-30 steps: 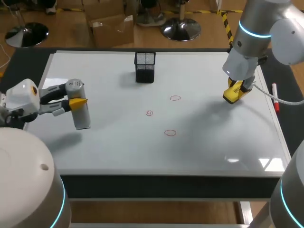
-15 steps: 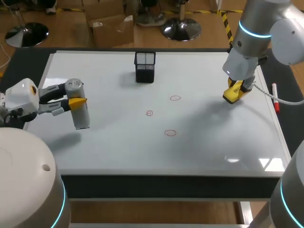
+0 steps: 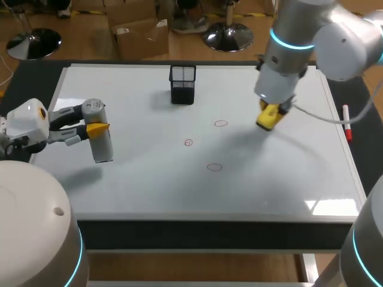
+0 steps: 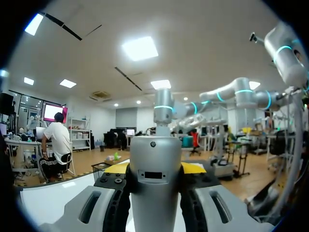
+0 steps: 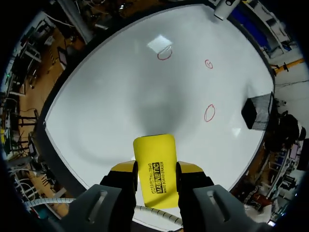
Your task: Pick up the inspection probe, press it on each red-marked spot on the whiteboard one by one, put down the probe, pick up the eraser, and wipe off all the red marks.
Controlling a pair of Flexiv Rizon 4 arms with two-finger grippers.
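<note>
The right pincer, pinching the eraser, hangs near the closest red mark, on its side away from the left pincer clamped on the probe.

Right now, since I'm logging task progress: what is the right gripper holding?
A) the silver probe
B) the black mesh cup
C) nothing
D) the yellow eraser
D: the right gripper is shut on the yellow eraser, with a finger on each side of it. The silver probe sits in the left gripper.
</note>
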